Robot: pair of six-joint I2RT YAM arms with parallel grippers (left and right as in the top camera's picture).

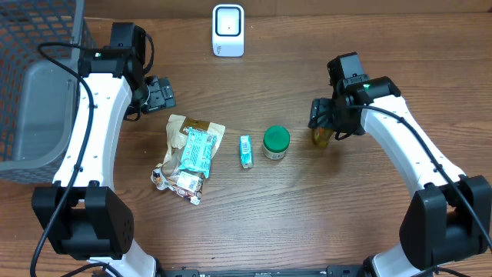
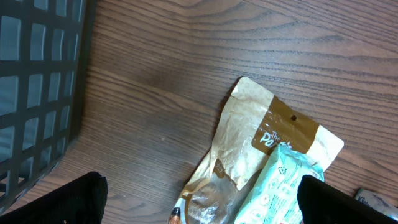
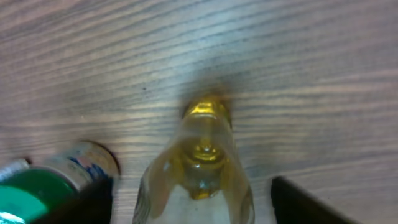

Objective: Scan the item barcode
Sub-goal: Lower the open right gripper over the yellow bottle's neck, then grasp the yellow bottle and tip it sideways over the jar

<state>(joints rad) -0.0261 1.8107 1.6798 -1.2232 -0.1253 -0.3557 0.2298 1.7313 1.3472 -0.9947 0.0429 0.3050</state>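
Observation:
A small bottle of yellow liquid (image 1: 321, 138) rests on the wooden table at the right, partly hidden under my right gripper (image 1: 326, 123). In the right wrist view the bottle (image 3: 202, 149) lies between the two dark fingers (image 3: 311, 202), its narrow golden end pointing away. A small gap shows on each side of it, so the right gripper (image 3: 193, 202) is open around it. The white scanner (image 1: 228, 29) stands at the back centre. My left gripper (image 1: 160, 94) hangs open at the back left, its fingers (image 2: 68, 202) empty above a brown bag (image 2: 249, 143).
Left of the bottle stand a green-lidded jar (image 1: 276, 142) and a small teal box (image 1: 246, 151). A brown snack bag (image 1: 181, 127) with a teal packet (image 1: 197, 150) on it lies further left. A grey plastic basket (image 1: 38, 46) fills the far left edge.

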